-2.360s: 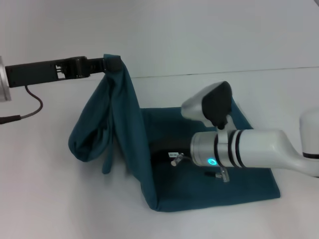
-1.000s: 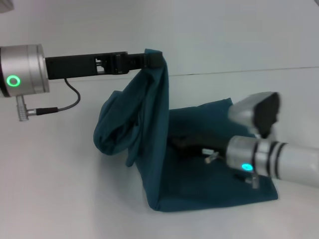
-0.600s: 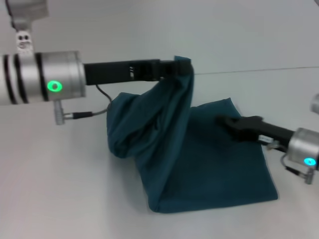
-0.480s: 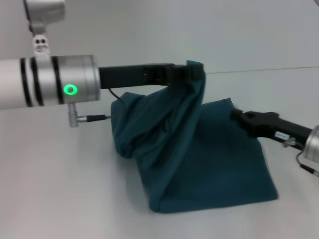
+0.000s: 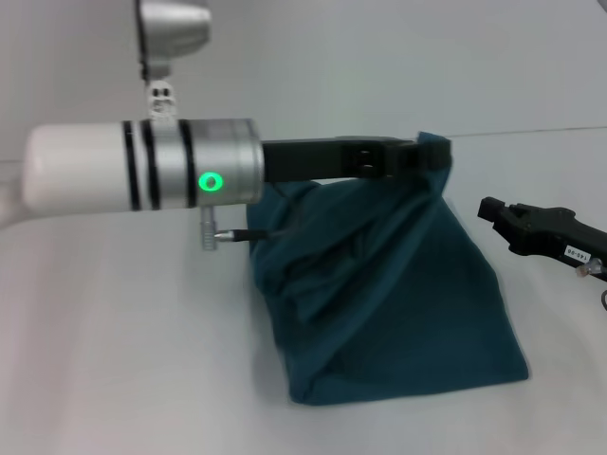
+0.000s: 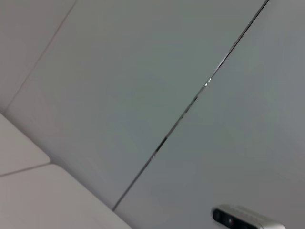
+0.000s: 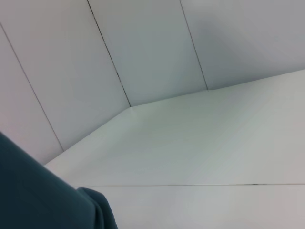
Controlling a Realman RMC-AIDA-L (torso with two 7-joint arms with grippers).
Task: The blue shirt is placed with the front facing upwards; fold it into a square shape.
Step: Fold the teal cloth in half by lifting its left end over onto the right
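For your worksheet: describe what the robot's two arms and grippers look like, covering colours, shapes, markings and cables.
The left arm is a white cylinder ending in a silver section with black bands, a glowing green ring light and a small plug with a dark cable. Its left gripper is long, slim and black. The right gripper is black too, with a white label.

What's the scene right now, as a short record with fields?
shirt: teal-blue shirt, partly folded, one edge lifted, the rest lying on the table
left end effector: shut on the shirt's raised edge, held above the pile
right end effector: off the shirt, to its right, not touching cloth
print: not visible
fold state: not yet square
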